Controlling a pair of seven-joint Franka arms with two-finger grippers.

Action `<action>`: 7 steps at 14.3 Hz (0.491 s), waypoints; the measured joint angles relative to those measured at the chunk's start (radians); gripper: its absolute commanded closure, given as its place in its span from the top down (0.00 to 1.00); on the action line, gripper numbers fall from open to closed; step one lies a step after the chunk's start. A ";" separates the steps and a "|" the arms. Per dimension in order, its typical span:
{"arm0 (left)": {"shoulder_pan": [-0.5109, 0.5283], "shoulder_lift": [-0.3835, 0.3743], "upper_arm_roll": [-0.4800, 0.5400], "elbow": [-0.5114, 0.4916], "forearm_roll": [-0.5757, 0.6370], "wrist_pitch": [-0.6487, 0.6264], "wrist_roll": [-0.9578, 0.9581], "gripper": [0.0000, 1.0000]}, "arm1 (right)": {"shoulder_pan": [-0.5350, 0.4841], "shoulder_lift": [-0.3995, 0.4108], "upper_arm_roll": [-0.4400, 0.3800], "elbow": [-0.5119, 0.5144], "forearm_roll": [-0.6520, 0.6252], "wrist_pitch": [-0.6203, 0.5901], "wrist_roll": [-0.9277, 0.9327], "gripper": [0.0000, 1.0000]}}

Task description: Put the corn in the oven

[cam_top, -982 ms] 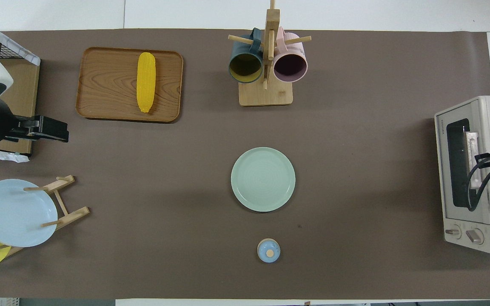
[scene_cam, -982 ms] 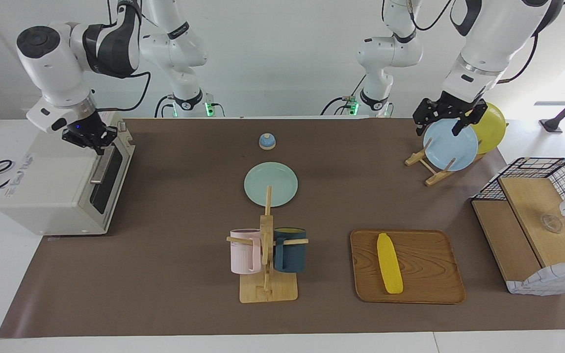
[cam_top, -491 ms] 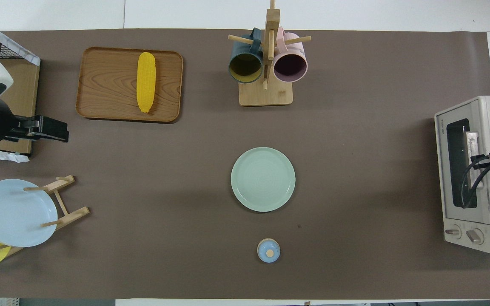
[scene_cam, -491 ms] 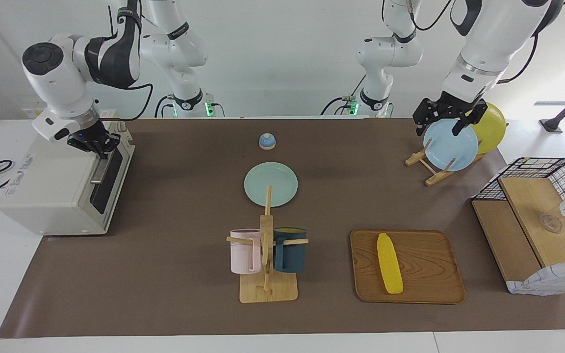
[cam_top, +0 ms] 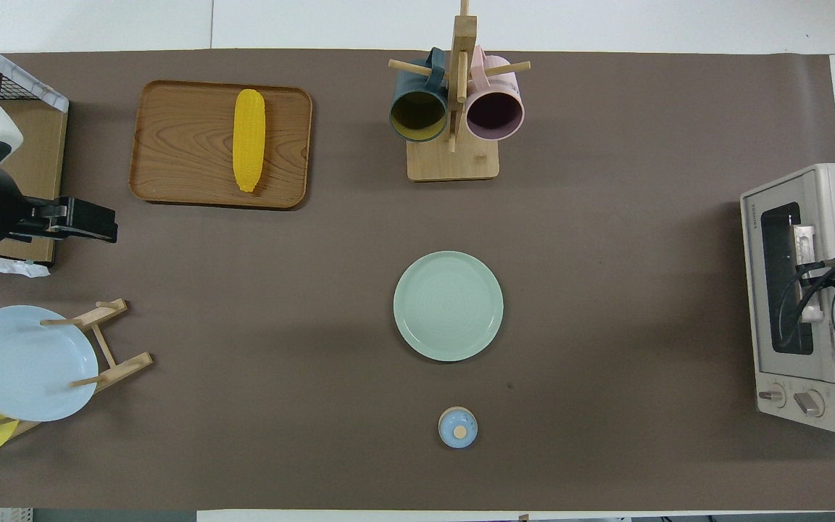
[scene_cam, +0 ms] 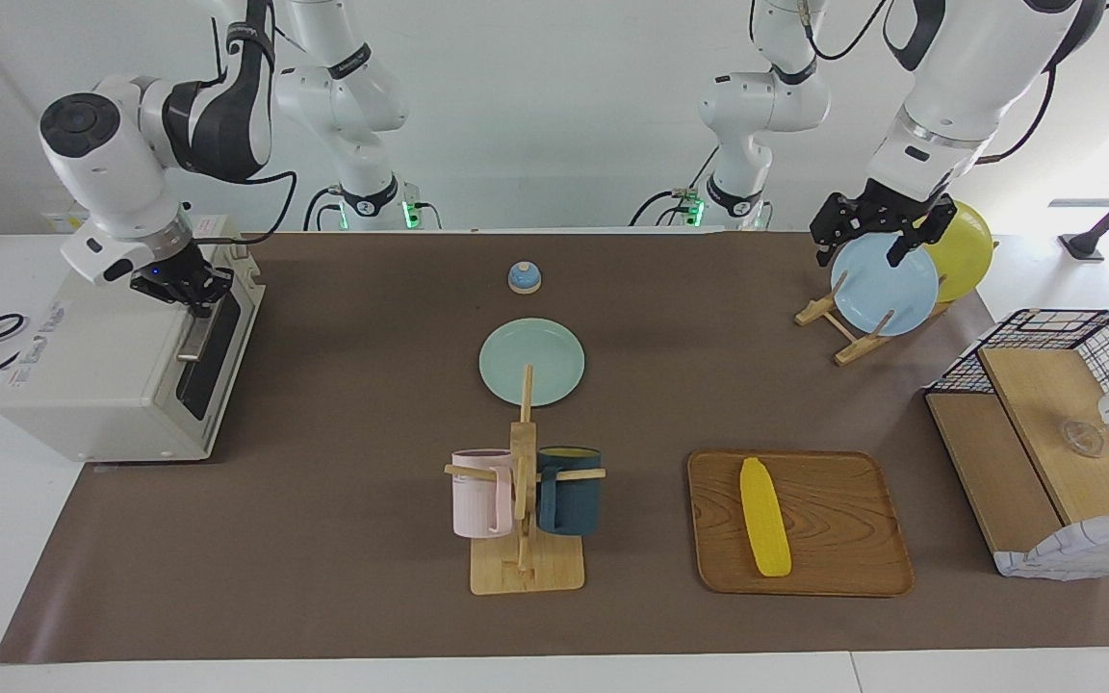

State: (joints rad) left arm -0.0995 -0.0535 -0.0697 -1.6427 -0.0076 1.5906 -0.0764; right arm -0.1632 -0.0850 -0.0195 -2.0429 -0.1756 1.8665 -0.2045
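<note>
The corn (scene_cam: 765, 517) lies flat on the wooden tray (scene_cam: 843, 481), lengthwise across it, tapered tip pointing toward the robots. The tray sits on the brown mat toward the left arm's end of the bench (scene_cam: 323, 539), farther from the robots than the plate rack (scene_cam: 848, 332). Nothing touches the corn.

The oven (scene_cam: 102, 375) stands at the right arm's end of the bench, its dark glass door facing the middle of the mat. The door is closed, the silver bar handle (scene_cam: 196, 339) running along its upper edge.

The right end effector (scene_cam: 191, 294) is down at the oven's top front edge, at about the middle of the handle. Its fingertips are together, closed; whether they pinch the handle or only press on it cannot be told. In the overhead view the arm's wrist and cable cover that part of the door.

The left end effector (scene_cam: 870, 237) hangs in the air between the tray and the plate rack, clear of the light blue plate (scene_cam: 887, 289) that stands on edge with a yellow plate (scene_cam: 964, 245) next to it. Its fingers are spread open and hold nothing; this arm waits.

Elsewhere on the mat: a pale green plate (scene_cam: 531, 361) at the middle, a small blue knob-lidded piece (scene_cam: 524, 277) nearer to the robots than it, and a wooden mug tree (scene_cam: 524, 520) carrying a pink mug (scene_cam: 479, 493) and a dark blue mug (scene_cam: 569, 491). A wire basket (scene_cam: 1060, 332) with wooden boards sits at the left arm's end.
</note>
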 measured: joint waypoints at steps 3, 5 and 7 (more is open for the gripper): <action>0.000 0.000 0.000 0.000 0.000 0.000 0.000 1.00 | 0.001 0.000 0.003 -0.002 0.023 0.000 0.000 0.00; 0.000 0.000 0.000 0.000 0.000 0.000 0.000 1.00 | 0.002 0.001 0.006 -0.003 0.038 0.000 0.000 0.00; 0.000 0.000 0.000 0.000 0.000 0.000 0.000 1.00 | 0.004 0.002 0.010 -0.006 0.065 0.000 0.001 0.00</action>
State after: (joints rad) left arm -0.0997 -0.0535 -0.0697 -1.6427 -0.0076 1.5907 -0.0764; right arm -0.1596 -0.0830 -0.0098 -2.0485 -0.1111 1.8663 -0.2039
